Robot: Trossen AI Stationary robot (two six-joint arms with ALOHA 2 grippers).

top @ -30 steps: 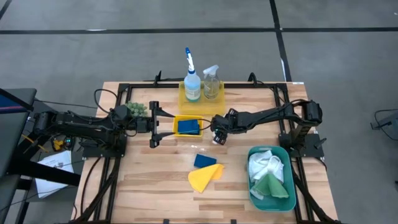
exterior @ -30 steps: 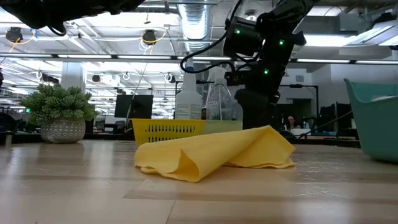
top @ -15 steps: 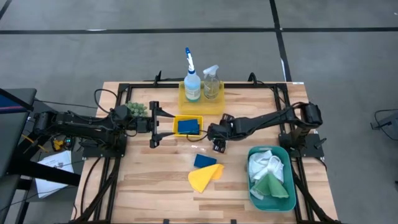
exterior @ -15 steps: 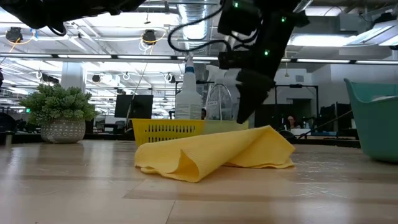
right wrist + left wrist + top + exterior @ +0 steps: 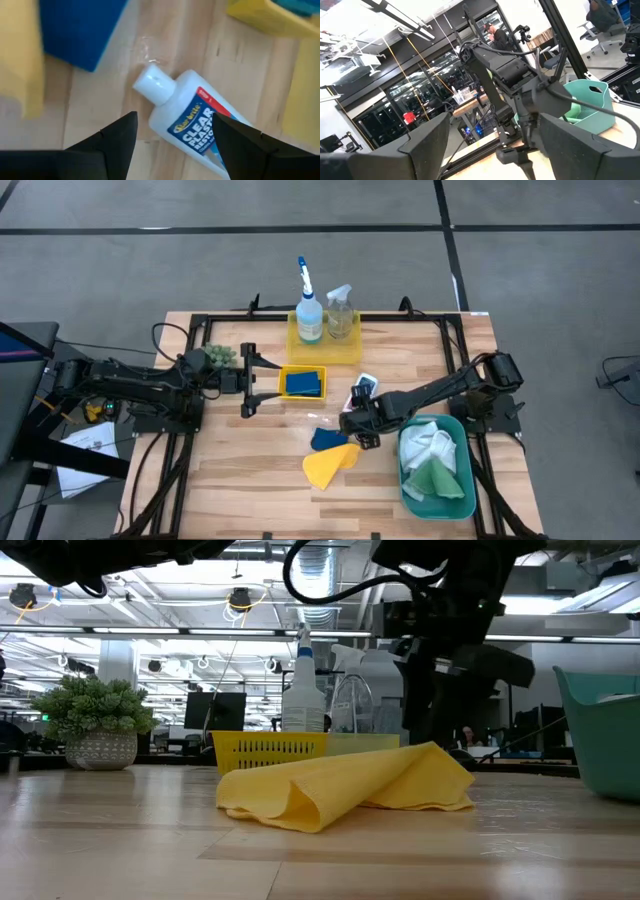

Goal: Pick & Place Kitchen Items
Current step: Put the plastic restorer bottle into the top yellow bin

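A small white bottle (image 5: pixel 363 388) lies on its side on the table; in the right wrist view (image 5: pixel 200 125) its white cap (image 5: pixel 155 83) points at a blue sponge (image 5: pixel 80 30). That sponge (image 5: pixel 323 437) lies partly under a folded yellow cloth (image 5: pixel 329 466). My right gripper (image 5: pixel 356 427) hovers open just on the near side of the bottle, touching nothing; its fingers (image 5: pixel 117 145) stand apart. My left gripper (image 5: pixel 247 380) waits open at the left, beside a yellow tray (image 5: pixel 284 370) that holds another blue sponge (image 5: pixel 303 383).
Two spray bottles (image 5: pixel 325 315) stand in a yellow tray (image 5: pixel 325 352) at the back. A teal bin (image 5: pixel 455 498) at the near right holds white and green cloths. A small plant (image 5: pixel 220 357) stands at the left. Bare wood lies at the near left.
My right gripper has moved from beside the sponge tray toward the table's near edge, closer to the yellow cloth and loose sponge. The white bottle now shows lying on the table where the arm was.
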